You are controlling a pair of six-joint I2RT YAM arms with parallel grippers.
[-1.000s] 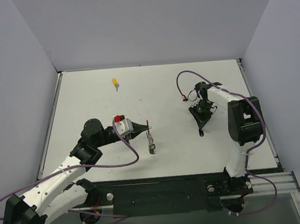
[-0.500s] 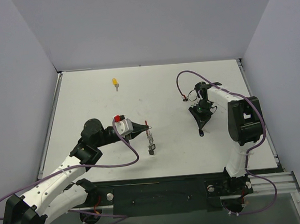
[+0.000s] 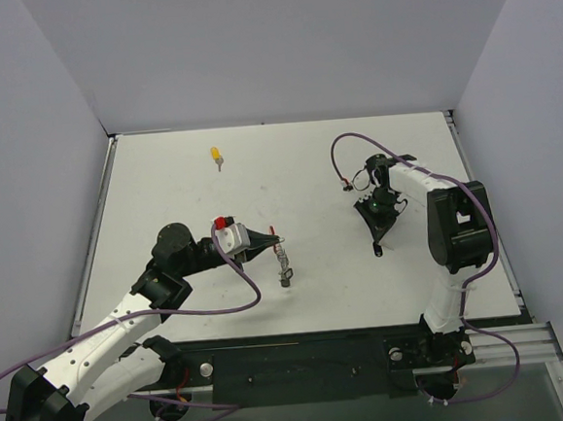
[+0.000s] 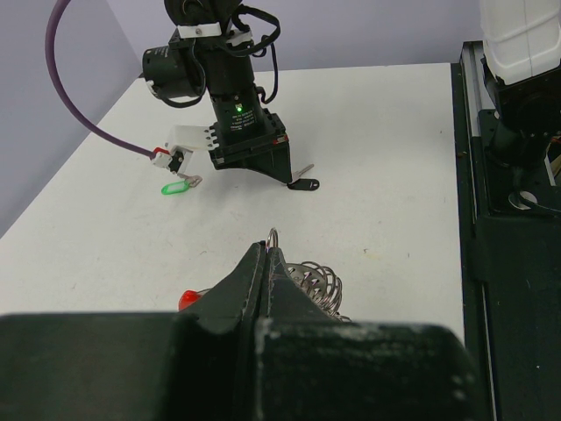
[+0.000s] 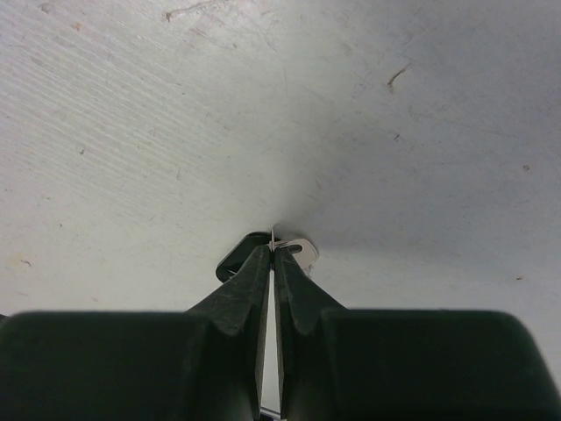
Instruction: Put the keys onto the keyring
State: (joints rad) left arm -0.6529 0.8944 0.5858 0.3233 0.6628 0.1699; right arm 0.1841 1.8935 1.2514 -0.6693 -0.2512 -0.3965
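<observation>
"Keyring seen from above?"
"Left gripper pinches it tight. Black key lies off to its right, under the right gripper, the nearer one."
"Left wrist?"
"It's straight ahead, lying sideways."
"Right wrist?"
"Tips nearly shut, nipping it crossways, flat on the table."

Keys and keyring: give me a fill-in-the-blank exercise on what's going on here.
The left claw pinches the keyring, whose tag is ___.
The key pinched by the right claw has a ___ head.
The lone key, far from both claws, is ___.
Missing words: red; black; yellow.
</observation>
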